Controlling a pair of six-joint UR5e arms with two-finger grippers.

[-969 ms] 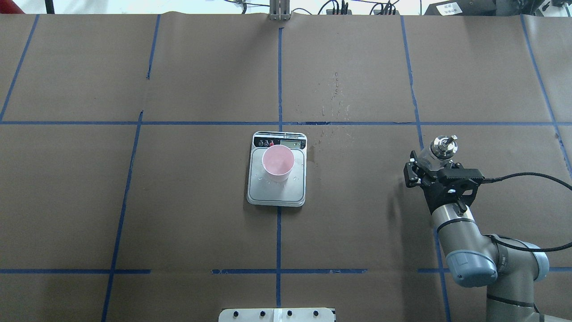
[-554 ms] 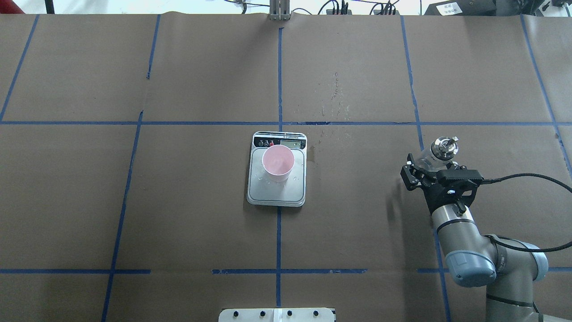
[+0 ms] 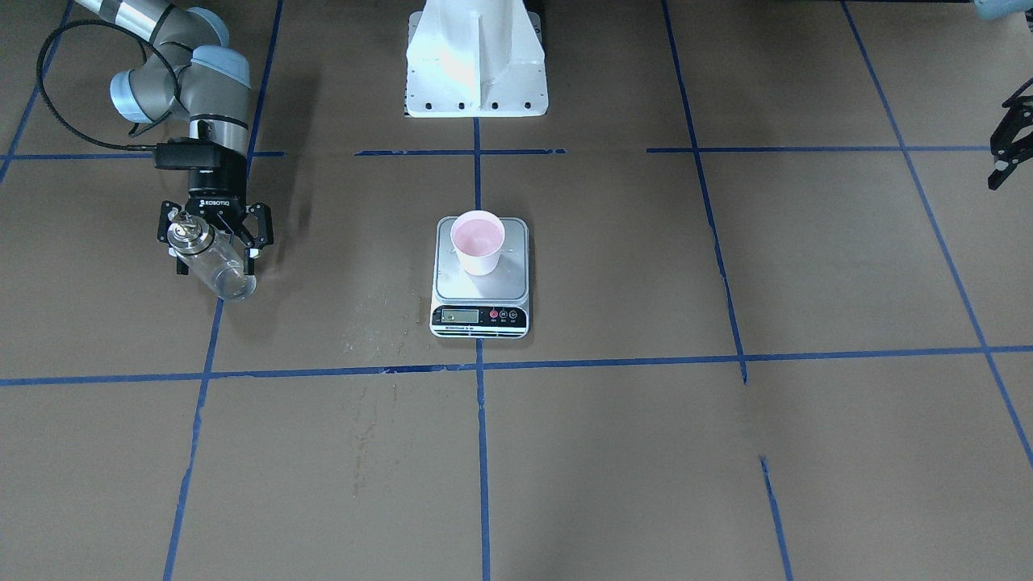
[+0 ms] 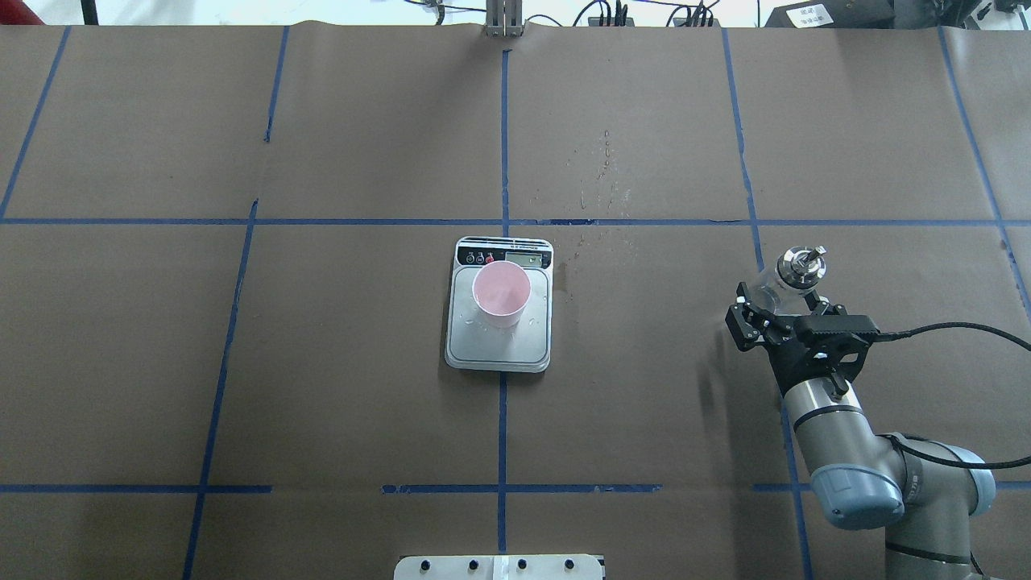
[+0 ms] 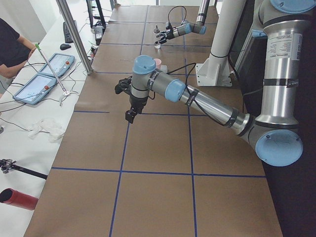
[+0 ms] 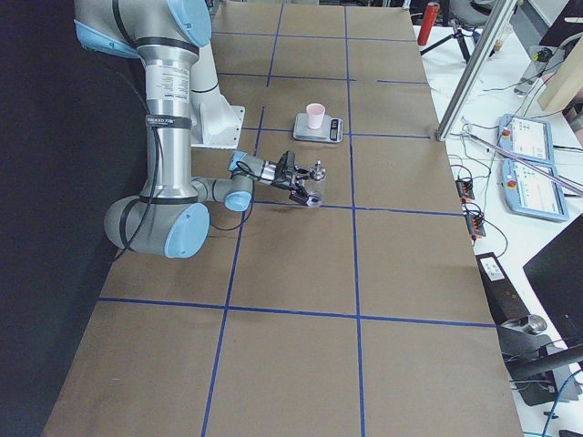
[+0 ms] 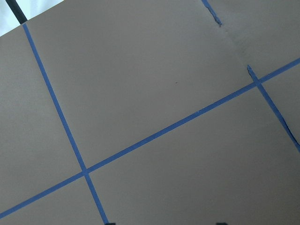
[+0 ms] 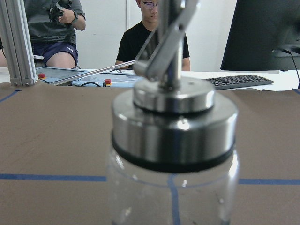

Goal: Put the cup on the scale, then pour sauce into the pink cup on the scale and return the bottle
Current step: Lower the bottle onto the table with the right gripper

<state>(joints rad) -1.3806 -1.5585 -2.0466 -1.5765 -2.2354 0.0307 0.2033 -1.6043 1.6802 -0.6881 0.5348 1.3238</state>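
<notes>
The pink cup (image 4: pixel 501 292) stands on the silver scale (image 4: pixel 499 350) at the table's middle, also in the front view, cup (image 3: pixel 478 240) on scale (image 3: pixel 516 284). The clear glass bottle (image 4: pixel 793 270) with its silver cap stands upright on the table at the right. My right gripper (image 4: pixel 781 304) is open, its fingers spread either side of the bottle (image 3: pixel 211 260) and apart from it. The bottle's cap fills the right wrist view (image 8: pixel 173 136). My left gripper (image 3: pixel 1005 153) is open and empty, far off to the side over bare paper.
Water drops (image 4: pixel 600 177) spot the brown paper beyond the scale. The white robot base (image 3: pixel 476 73) sits at the near edge. Blue tape lines cross the table. Operators sit beyond the far edge (image 8: pixel 150 42).
My right gripper has opened wider and drawn back a little toward the robot. The bottle stays standing where it was. Cup and scale have not moved.
</notes>
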